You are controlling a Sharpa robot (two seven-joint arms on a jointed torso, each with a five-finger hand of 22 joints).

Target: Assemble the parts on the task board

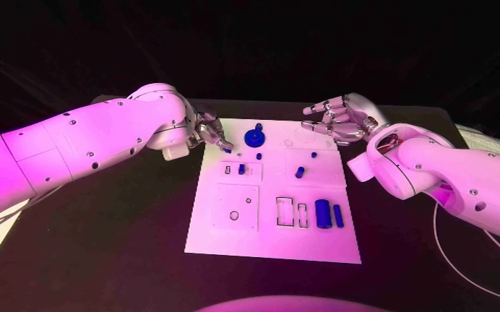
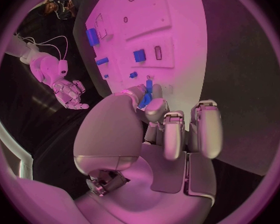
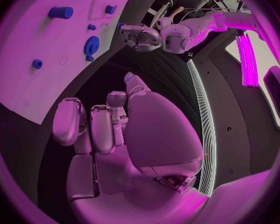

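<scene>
The white task board (image 1: 273, 236) lies mid-table. On it are a blue gear (image 1: 256, 137), a small blue peg (image 1: 242, 170), another small piece (image 1: 300, 172) and two blue cylinders (image 1: 323, 214) near its right side. My left hand (image 1: 209, 135) hovers at the board's far left corner and pinches a small blue part (image 2: 146, 97) between thumb and finger. My right hand (image 1: 339, 120) hangs by the far right corner, fingers apart, holding nothing. The right wrist view shows the gear (image 3: 91, 45), a cylinder (image 3: 61, 12) and the left hand (image 3: 140, 35).
Rectangular recesses (image 1: 285, 211) and a round hole (image 1: 233, 215) mark the board's near half. A thin white cable (image 1: 459, 254) loops on the table at the right. Black table surface (image 1: 104, 254) surrounds the board.
</scene>
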